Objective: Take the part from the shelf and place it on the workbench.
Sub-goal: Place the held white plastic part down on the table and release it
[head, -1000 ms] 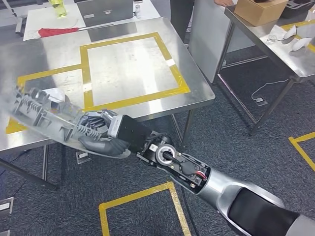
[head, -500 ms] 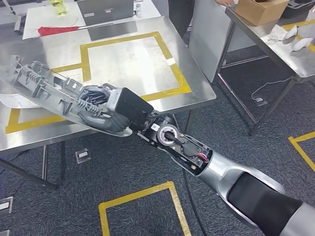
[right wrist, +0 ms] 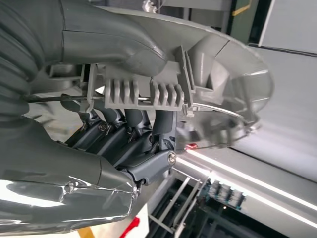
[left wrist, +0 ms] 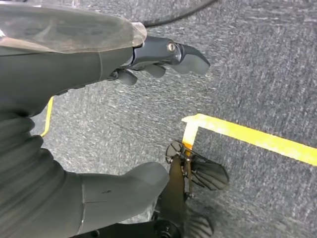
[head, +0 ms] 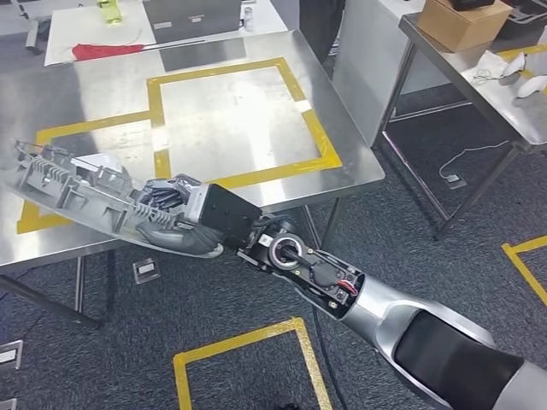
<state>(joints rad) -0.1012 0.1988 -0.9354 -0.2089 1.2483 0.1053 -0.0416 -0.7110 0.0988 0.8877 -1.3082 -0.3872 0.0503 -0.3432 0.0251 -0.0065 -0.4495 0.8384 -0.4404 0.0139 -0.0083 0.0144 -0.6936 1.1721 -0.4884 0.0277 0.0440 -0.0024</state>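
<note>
The part [head: 71, 192] is a long grey ribbed plastic moulding with a clear panel. My right hand [head: 171, 218] grips it at its near end, the arm stretched in from the lower right. The part hangs tilted over the front left of the steel workbench [head: 226, 128], above the yellow tape outline. Close up, the right hand's [right wrist: 123, 139] fingers are curled under the part [right wrist: 209, 64] and the thumb lies over it. My left hand [left wrist: 75, 74] hangs over the grey carpet, fingers slightly bent and close together, holding nothing.
A second steel table [head: 516, 111] with a cardboard box [head: 461, 21] stands at the right. A red cloth [head: 106, 51] and a laptop [head: 193, 17] lie beyond the workbench. Yellow tape [head: 245, 342] marks the carpet. A person's legs [head: 319, 21] stand behind the workbench.
My right hand lifted the part farther over the workbench, then brought it down lower again towards the front left edge. The view has shifted slightly.
</note>
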